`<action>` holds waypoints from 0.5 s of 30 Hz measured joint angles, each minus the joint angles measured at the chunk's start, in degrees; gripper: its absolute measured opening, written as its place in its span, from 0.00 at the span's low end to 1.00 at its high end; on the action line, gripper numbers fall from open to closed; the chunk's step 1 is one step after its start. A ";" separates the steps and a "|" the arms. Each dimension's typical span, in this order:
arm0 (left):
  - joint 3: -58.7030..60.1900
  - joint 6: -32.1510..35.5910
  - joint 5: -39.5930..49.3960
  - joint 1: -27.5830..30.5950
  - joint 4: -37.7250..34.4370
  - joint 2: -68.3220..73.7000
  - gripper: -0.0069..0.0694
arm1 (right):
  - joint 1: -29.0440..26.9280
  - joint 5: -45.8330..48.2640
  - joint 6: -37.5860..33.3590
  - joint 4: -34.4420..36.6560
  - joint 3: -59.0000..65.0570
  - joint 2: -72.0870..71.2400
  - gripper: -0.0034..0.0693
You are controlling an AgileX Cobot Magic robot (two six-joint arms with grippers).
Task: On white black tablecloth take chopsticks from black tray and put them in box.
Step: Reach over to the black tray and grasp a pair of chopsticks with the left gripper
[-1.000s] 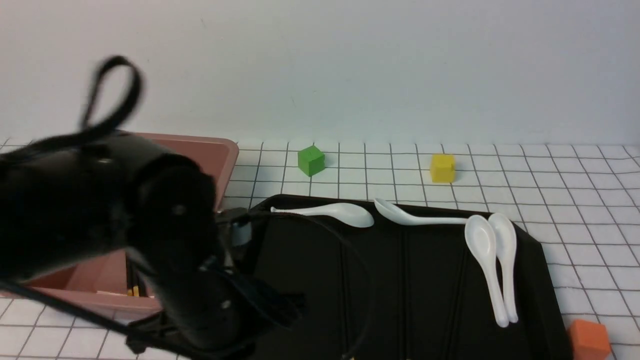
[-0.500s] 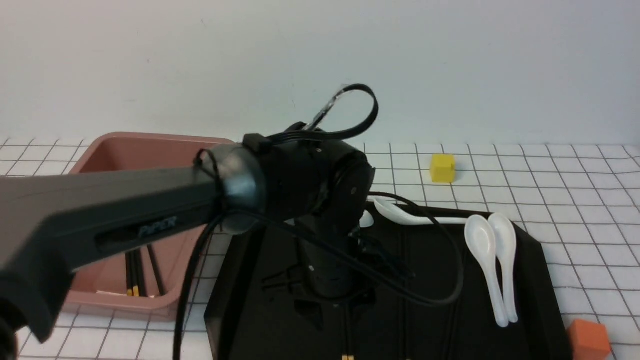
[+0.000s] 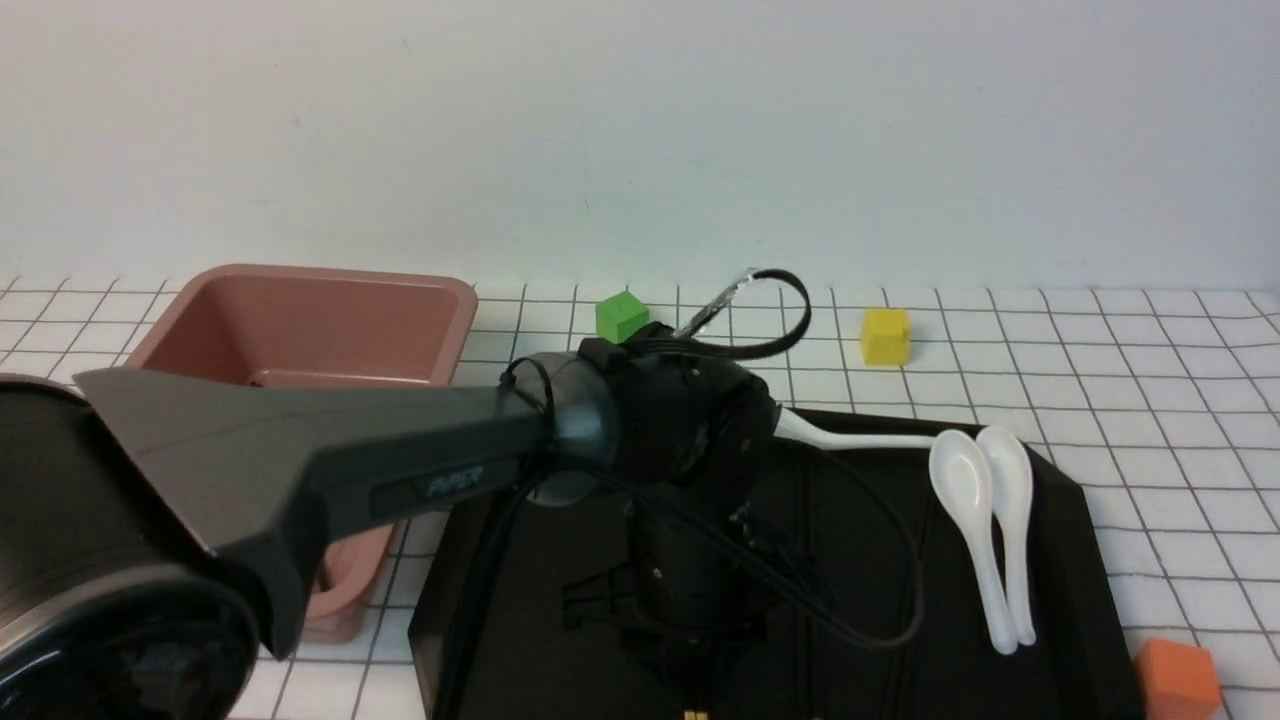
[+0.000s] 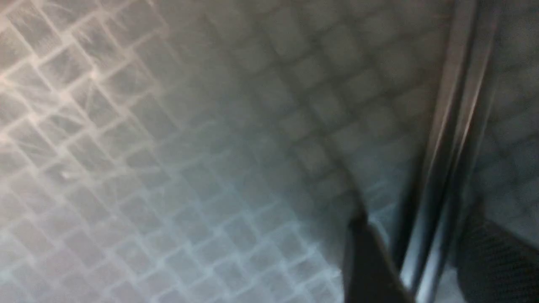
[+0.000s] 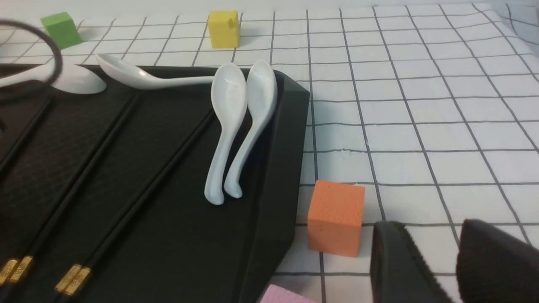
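The black tray (image 3: 1060,560) lies on the checked tablecloth (image 3: 1150,400). My left gripper (image 3: 690,655) points down over the tray's middle. In the left wrist view it (image 4: 425,252) is open, with its fingers on either side of a pair of black chopsticks (image 4: 448,160) lying on the tray floor. The gold ends of that pair (image 3: 695,714) show at the front edge. More chopstick pairs (image 5: 142,198) lie on the tray. The pink box (image 3: 300,320) stands at the left, its floor hidden by my arm. My right gripper (image 5: 431,227) is open and empty over the cloth.
White spoons (image 3: 985,540) lie on the tray's right and far side. A green cube (image 3: 620,315) and a yellow cube (image 3: 885,335) stand behind the tray. An orange cube (image 5: 335,216) sits beside my right gripper, and a pink block (image 5: 286,296) lies nearer.
My left arm has swung right from over the box to over the tray and come down low. The chopsticks seen earlier in the box are now hidden by the arm.
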 joint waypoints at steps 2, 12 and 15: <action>-0.31 0.07 0.20 0.00 0.33 0.42 0.49 | 0.00 0.00 0.00 0.00 0.00 0.00 0.38; -0.39 2.92 0.56 -0.47 0.00 -0.28 0.24 | 0.00 0.00 0.00 0.00 0.00 0.00 0.38; 0.20 3.49 0.50 -1.63 0.00 -3.58 0.24 | 0.00 0.00 0.00 0.00 0.00 0.00 0.38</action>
